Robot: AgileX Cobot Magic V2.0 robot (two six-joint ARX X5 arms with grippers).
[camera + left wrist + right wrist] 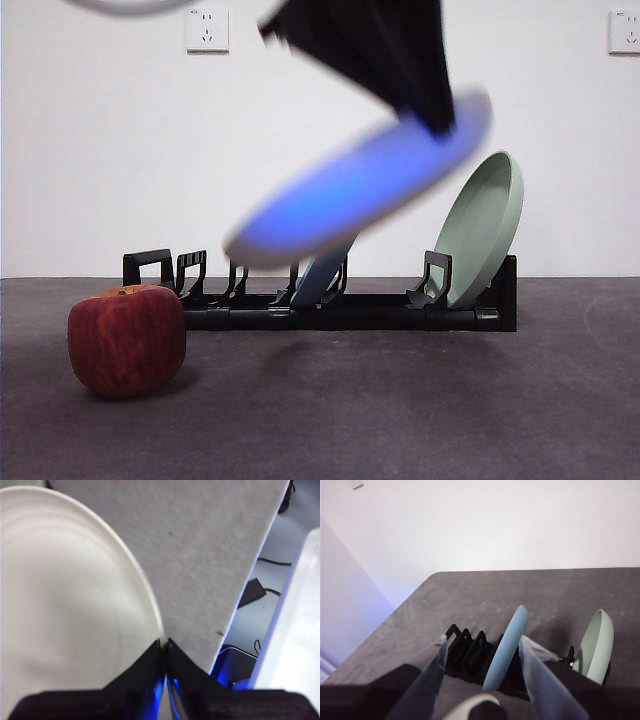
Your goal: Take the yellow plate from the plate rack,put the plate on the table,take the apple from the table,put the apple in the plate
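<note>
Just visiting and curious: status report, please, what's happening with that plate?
Left gripper shut on yellow plate, tilted above plate rack. Right gripper part open, well away from blue plate. Apple on table, off to the side.

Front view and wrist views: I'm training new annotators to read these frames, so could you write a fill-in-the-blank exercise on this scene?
1. The left tool is shut on the ____ of the yellow plate, which it holds tilted in the air.
2. The plate rack holds ____ plates: the blue plate and the sage-green plate.
3. On the table, near the rack's empty end, sits the ____.
4. The right tool, held back from the rack, is ____.

Missing words: rim; two; apple; part open.
</note>
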